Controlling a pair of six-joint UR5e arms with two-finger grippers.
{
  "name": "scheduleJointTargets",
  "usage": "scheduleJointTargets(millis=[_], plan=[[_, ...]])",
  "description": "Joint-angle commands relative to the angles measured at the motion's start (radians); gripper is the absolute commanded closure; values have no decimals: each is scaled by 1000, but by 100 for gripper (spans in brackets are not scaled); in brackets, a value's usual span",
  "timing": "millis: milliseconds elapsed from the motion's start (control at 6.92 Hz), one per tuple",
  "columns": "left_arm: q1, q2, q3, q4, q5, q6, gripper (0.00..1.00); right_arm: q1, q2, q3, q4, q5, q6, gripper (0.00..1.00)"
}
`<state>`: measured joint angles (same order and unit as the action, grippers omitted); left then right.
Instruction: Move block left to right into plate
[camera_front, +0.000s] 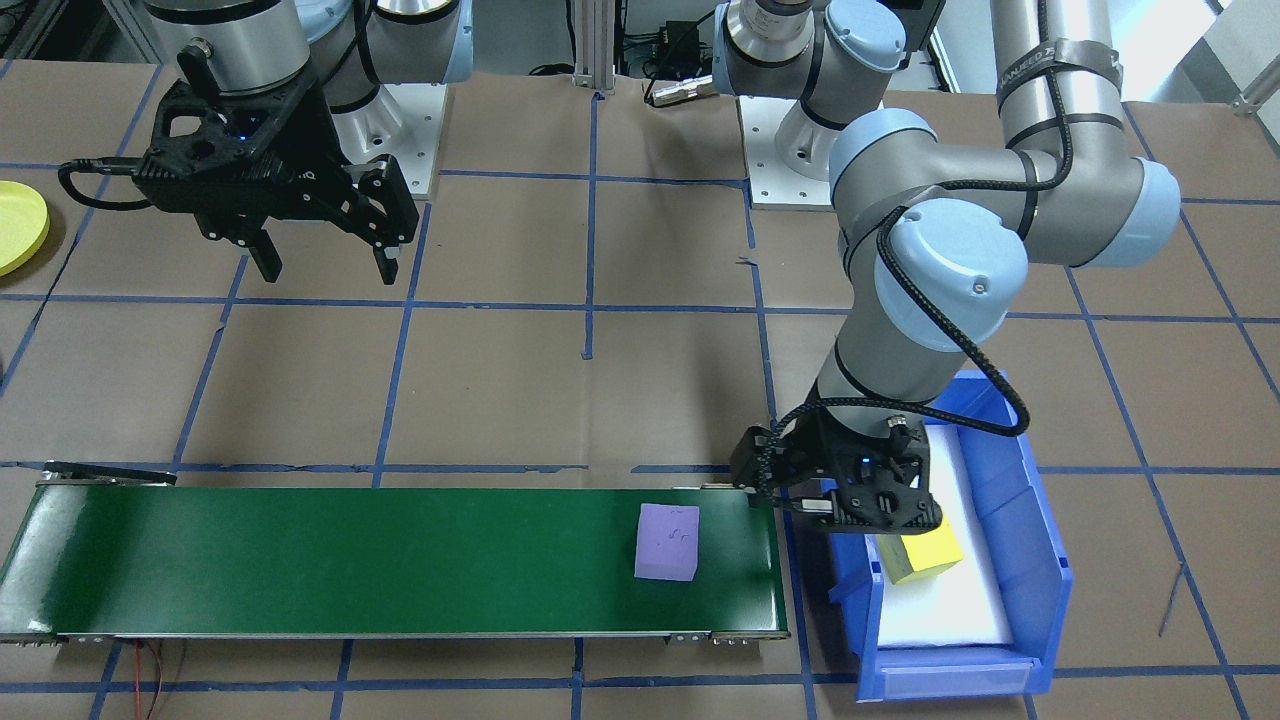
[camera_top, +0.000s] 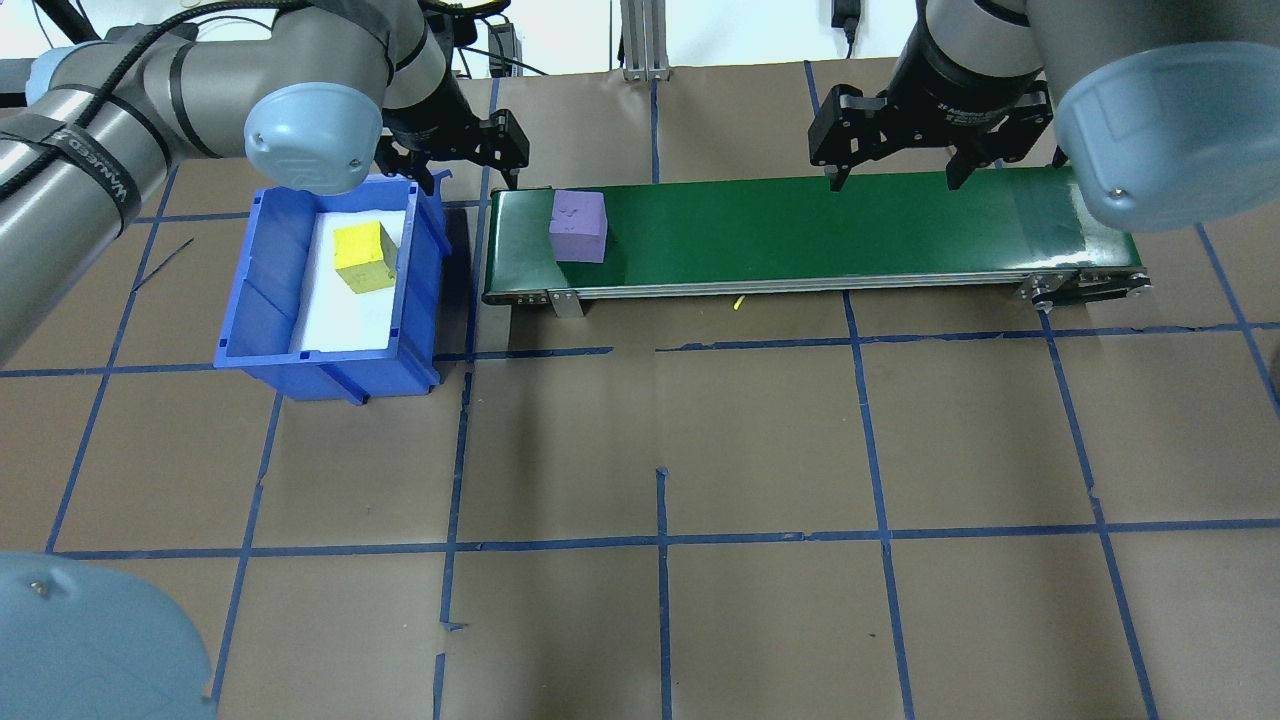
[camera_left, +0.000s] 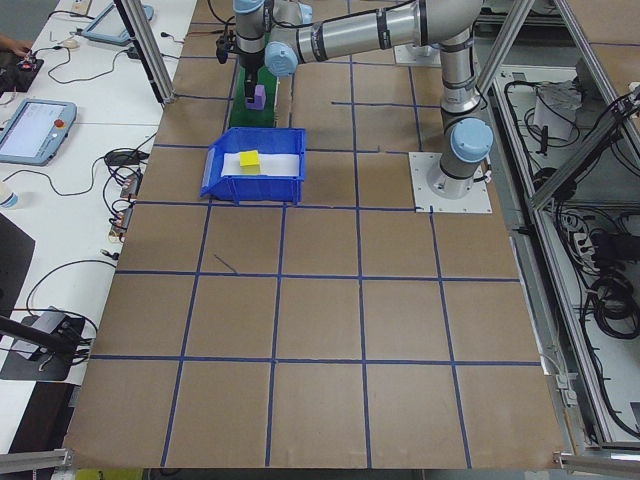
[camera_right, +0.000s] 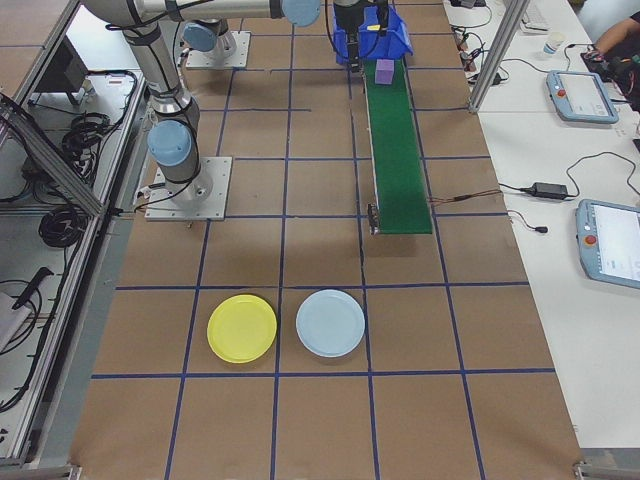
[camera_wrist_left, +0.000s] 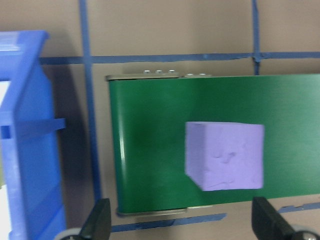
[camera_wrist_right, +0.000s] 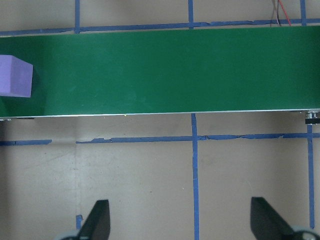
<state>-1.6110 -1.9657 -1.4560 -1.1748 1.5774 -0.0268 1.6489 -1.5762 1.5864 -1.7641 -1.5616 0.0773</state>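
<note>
- While the purple block (camera_front: 667, 542) sits on the green conveyor belt (camera_front: 350, 560), near the belt's end beside the blue bin (camera_front: 1040, 560), we see the left gripper (camera_top: 470, 170) hanging with its fingers spread and nothing between them.
- From the left wrist camera we find the purple block (camera_wrist_left: 225, 155) ahead of the two fingertips (camera_wrist_left: 97, 222), lying toward the right fingertip's side rather than centred, and clear of both.
- We place the left gripper (camera_front: 850, 500) over the gap between the belt's end and the blue bin, so the block lies just beside it, not under it.
- We see a yellow block (camera_top: 362, 257) resting tilted on the white liner (camera_top: 350, 310) inside the blue bin, apart from the left gripper.
- We find the right gripper (camera_front: 320, 255) spread wide and empty, held above the brown table (camera_front: 600, 380) behind the belt's other end, well apart from the purple block.
- Through the right wrist camera we catch only a corner of the purple block (camera_wrist_right: 15, 76) at the far left edge of the belt.
- We spot the yellow plate (camera_right: 241, 328) on the table past the belt's far end, just beside a pale blue plate (camera_right: 330, 323), both bare and well apart from the block.
</note>
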Motion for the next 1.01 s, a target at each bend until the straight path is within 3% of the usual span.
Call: scheduleJointTargets(millis=[0, 144, 289, 433, 867], plan=[[124, -18, 6, -5, 11, 24, 0, 3, 1, 3, 6, -2, -111, 0], [169, -48, 6, -5, -53, 24, 0, -1, 1, 0, 15, -5, -105, 0], [189, -70, 8, 1, -50, 24, 0, -6, 1, -17, 116, -6, -102, 0], [201, -74, -6, 7, -46, 24, 0, -6, 1, -28, 141, -5, -96, 0], [259, -125, -26, 24, -54, 16, 0, -6, 1, -11, 137, 0, -97, 0]])
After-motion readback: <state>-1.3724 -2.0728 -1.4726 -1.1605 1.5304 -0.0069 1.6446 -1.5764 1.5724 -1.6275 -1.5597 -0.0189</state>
